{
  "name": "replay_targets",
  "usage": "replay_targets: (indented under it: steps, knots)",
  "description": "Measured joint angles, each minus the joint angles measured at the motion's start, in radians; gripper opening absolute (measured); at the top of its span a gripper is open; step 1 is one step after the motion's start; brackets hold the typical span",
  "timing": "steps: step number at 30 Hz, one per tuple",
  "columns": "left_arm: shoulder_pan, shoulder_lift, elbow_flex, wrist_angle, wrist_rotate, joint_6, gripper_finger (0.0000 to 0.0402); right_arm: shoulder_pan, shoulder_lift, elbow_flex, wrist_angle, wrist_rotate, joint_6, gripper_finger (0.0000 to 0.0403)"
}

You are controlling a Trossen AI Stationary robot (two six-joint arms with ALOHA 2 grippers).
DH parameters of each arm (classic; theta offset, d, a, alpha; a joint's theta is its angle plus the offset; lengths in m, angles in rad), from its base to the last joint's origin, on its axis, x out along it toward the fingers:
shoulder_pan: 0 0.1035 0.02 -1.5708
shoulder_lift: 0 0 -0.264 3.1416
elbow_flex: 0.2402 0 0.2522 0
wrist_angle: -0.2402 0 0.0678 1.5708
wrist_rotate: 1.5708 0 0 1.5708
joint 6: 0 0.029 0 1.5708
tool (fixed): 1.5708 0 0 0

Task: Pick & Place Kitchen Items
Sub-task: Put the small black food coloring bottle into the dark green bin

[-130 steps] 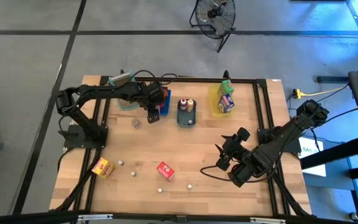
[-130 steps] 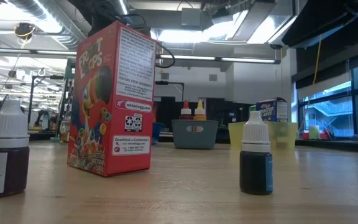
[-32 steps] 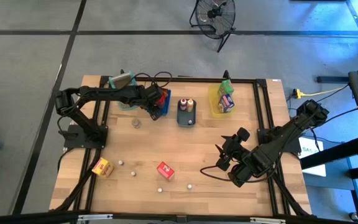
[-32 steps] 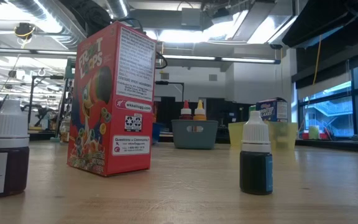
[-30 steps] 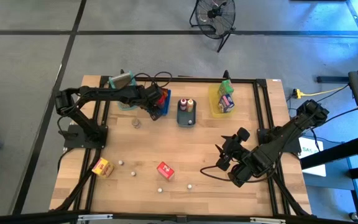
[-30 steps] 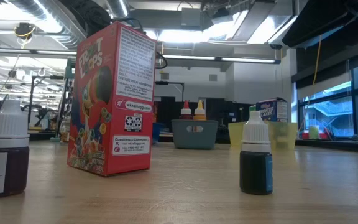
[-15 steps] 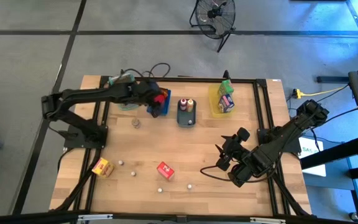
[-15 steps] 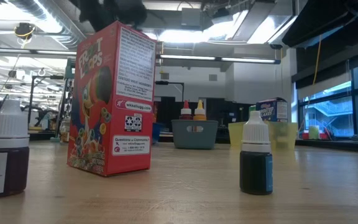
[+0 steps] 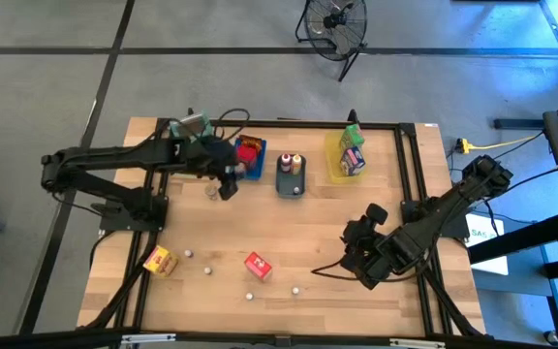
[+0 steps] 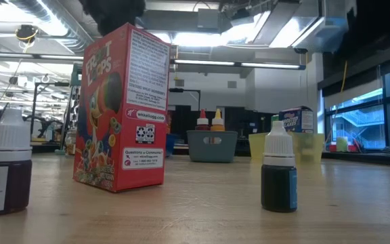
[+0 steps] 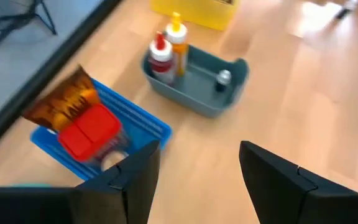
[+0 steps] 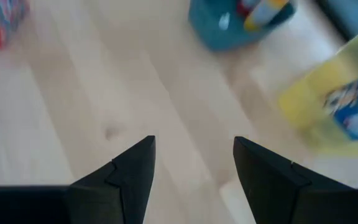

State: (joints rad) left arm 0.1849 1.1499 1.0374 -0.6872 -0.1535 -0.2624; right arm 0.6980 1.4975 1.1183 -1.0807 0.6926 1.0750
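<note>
A: Two cartons, one red (image 9: 257, 265) and one yellow-orange (image 9: 159, 260), are seen loose on the worktop (image 9: 308, 228) near its front edge, with small white-capped bottles (image 10: 278, 173) scattered between them. What has changed?

B: A red-lidded jar (image 11: 91, 130) and a brown packet (image 11: 63, 104) are now seen lying in the blue tray (image 11: 143, 122), and the left claw (image 9: 226, 184) has been drawn back from over that tray to a spot just beside it, its fingers spread and empty. One placement is judged complete.

A: And against the earlier view?

B: The left arm's elbow has been swung outward, and the right claw (image 9: 357, 244), spread and empty, has been shifted slightly near the worktop's right side. The loose pieces are unmoved and are judged next.
</note>
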Motion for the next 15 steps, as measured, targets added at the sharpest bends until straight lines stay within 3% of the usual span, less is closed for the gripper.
replay_targets:
  steps: [4, 8, 15]
  knots:
    - [-0.073, -0.026, 0.0, -0.044, -0.004, -0.051, 0.0216, -0.047, 0.0, 0.003, -0.047, -0.152, 0.118, 0.0218]
    - [-0.134, -0.027, 0.0, -0.044, -0.008, -0.057, 0.0214, -0.11, 0.0, 0.02, -0.166, -0.41, 0.284, 0.0218]
    - [-0.2, -0.014, 0.0, -0.043, -0.051, -0.057, 0.0215, -0.17, -0.001, 0.021, -0.354, -0.747, 0.338, 0.0217]
